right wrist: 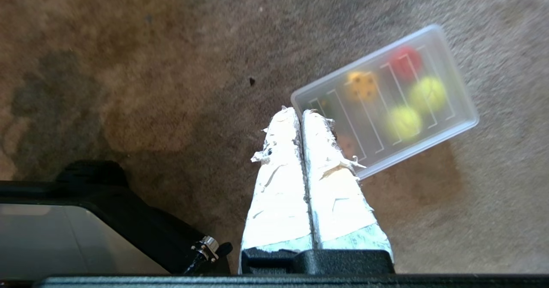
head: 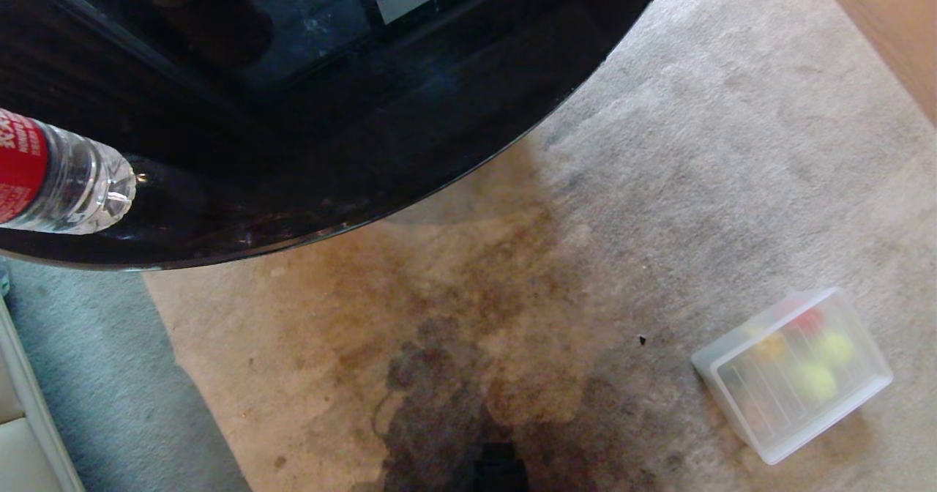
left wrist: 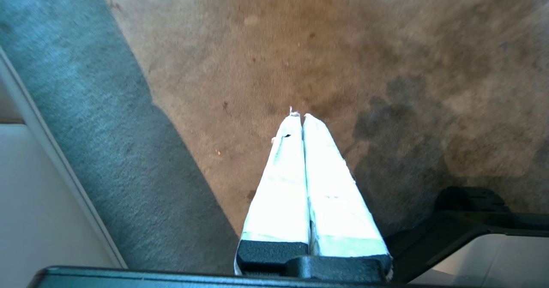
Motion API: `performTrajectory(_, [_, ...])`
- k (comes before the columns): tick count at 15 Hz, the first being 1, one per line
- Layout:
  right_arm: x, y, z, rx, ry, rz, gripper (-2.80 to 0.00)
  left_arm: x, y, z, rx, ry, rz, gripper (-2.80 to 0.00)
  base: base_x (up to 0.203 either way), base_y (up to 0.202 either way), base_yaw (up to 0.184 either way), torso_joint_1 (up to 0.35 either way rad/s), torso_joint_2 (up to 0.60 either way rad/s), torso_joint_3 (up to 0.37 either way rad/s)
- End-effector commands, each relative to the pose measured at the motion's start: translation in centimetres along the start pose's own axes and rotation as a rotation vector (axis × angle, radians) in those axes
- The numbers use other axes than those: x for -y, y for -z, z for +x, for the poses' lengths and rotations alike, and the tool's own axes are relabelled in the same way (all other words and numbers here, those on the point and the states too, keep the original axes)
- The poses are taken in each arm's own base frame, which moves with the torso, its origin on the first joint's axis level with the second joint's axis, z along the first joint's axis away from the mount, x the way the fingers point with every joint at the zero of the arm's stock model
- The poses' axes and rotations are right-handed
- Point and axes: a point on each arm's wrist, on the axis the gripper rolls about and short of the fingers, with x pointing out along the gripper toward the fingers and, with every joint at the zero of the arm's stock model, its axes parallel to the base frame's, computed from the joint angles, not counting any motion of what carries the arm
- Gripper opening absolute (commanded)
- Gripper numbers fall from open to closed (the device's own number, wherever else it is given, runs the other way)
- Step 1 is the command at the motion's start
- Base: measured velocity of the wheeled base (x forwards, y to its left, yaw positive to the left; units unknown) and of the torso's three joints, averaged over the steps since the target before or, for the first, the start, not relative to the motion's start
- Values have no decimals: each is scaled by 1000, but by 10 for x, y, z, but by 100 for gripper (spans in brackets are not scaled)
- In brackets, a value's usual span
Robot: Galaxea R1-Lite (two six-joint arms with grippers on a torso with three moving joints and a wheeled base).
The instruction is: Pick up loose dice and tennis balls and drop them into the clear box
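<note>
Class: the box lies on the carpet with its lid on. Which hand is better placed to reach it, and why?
Right. The box lies just past the right hand; the left hand faces only carpet.

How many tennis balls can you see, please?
2 tennis balls, both inside the lidded clear box on the carpet: one beside the red die, one nearer the middle. Others may be hidden.

I see the clear box [head: 794, 376] at the lower right of my head view, lying askew on the carpet with its ribbed lid on. Through the frosted plastic I make out two tennis balls [right wrist: 404, 122], a yellow die [right wrist: 362, 85] and a red die [right wrist: 405, 61].
</note>
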Motion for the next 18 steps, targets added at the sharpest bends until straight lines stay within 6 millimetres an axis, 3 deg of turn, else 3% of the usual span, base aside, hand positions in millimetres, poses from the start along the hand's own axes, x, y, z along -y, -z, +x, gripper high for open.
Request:
performTrajectory(1, [0, 0, 0, -3, -1, -1, -280, 0, 0, 0, 1, -1, -1, -280, 0, 0, 0, 3, 5, 203])
performTrajectory(18, [0, 0, 0, -3, -1, -2, -280, 0, 0, 0, 1, -1, -1, -280, 0, 0, 0, 2, 2, 203])
